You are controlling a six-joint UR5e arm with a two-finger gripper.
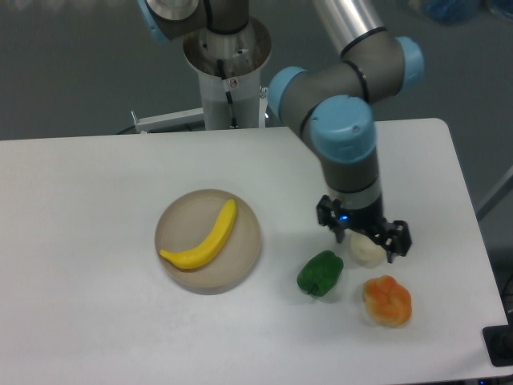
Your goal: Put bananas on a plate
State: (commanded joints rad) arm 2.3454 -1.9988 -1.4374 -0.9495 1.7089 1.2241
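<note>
The white table (96,241) bears the round beige-tan plate (244,257), the curved yellow banana (204,245) lying across it — task apparently done. Right of it, the two-finger gripper (366,238) hangs spread above a pale round object (368,251) — not gripping it.

Silver-grey arm (353,32), light-blue joint caps, black gripper (365,233) with a small blue light

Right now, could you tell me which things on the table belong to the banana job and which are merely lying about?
Part of the job:
- banana, already lying on the plate
- plate

Lying about:
- green pepper
- orange fruit
- pale, whitish item, right under the gripper; it is not gripped
</note>
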